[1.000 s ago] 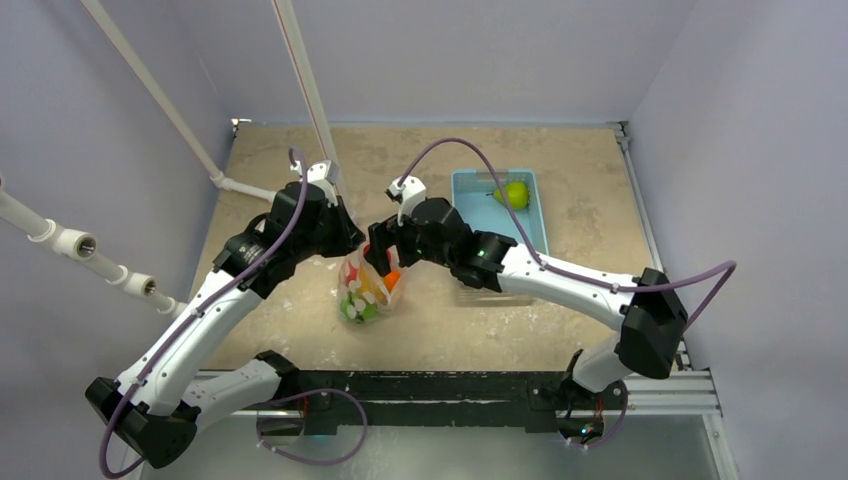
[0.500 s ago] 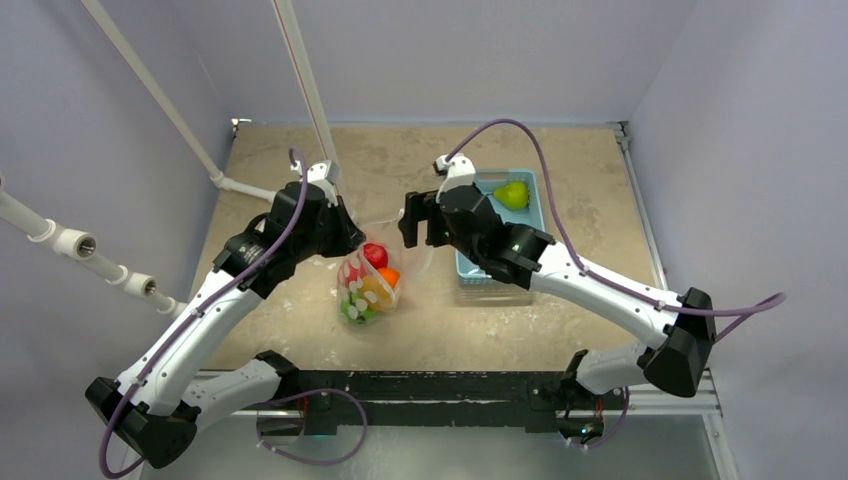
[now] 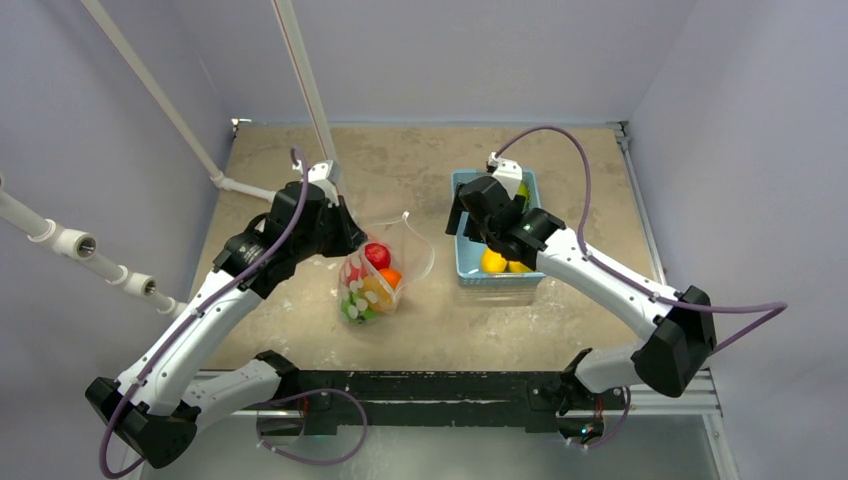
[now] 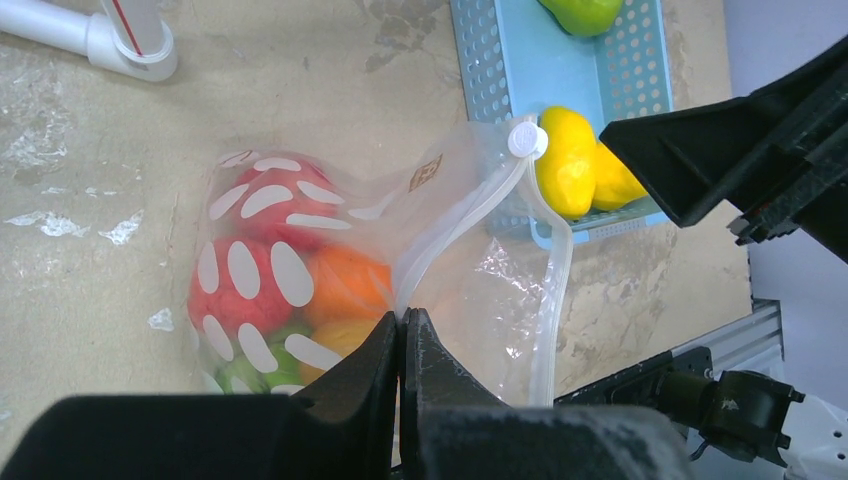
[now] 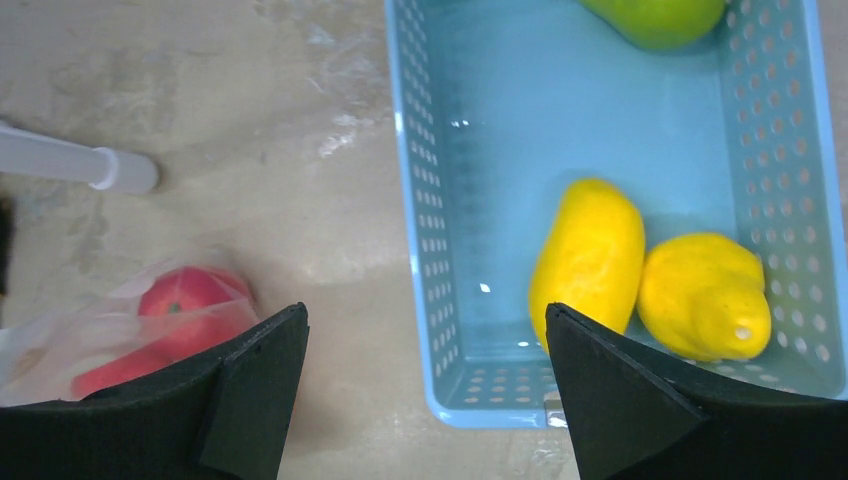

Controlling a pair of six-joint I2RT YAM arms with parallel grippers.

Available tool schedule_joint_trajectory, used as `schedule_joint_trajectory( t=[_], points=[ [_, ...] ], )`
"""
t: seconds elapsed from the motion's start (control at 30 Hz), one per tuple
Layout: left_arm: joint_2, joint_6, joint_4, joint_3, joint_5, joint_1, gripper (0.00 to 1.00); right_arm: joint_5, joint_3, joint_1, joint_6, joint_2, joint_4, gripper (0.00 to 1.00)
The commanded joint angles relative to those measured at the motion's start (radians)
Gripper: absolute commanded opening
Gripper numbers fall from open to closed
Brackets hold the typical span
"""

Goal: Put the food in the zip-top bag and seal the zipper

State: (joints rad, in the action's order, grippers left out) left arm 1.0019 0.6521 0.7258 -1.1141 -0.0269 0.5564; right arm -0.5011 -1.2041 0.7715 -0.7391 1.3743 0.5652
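Observation:
The zip-top bag [image 3: 385, 262] stands open at mid-table, clear with white dots [image 4: 300, 260], holding red, orange and green food [image 3: 370, 283]. My left gripper [image 4: 403, 318] is shut on the bag's mouth edge, pinching the whitish zipper [image 4: 470, 215], whose round slider [image 4: 527, 140] hangs toward the basket. My right gripper [image 5: 425, 312] is open and empty, hovering over the left wall of the light-blue basket [image 5: 420, 200]. Two yellow fruits [image 5: 590, 255] [image 5: 705, 295] and a green one [image 5: 655, 15] lie in the basket. A red fruit [image 5: 185, 295] shows inside the bag.
White pipes [image 3: 150, 95] cross the left and back of the table, with one pipe foot [image 4: 130, 45] just behind the bag. The basket [image 3: 462, 268] sits right of the bag, its near end close to the bag's mouth. The black rail [image 3: 430, 385] runs along the near edge.
My right gripper has drawn back from the bag's mouth and swung right and farther, over the basket, staying open. A red fruit now shows in the bag. The left arm has not moved.

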Motion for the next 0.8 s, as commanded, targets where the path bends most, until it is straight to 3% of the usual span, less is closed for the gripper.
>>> schedule_joint_trajectory(
  t=[0.0, 0.77],
  points=[
    [-0.008, -0.03, -0.05, 0.008, 0.022, -0.007, 0.0, -0.043, 0.025, -0.031, -0.101, 0.02, 0.073, 0.91],
    [-0.037, -0.063, -0.065, 0.038, 0.09, -0.009, 0.0, -0.026, 0.228, -0.124, -0.177, 0.137, -0.017, 0.83]
  ],
)
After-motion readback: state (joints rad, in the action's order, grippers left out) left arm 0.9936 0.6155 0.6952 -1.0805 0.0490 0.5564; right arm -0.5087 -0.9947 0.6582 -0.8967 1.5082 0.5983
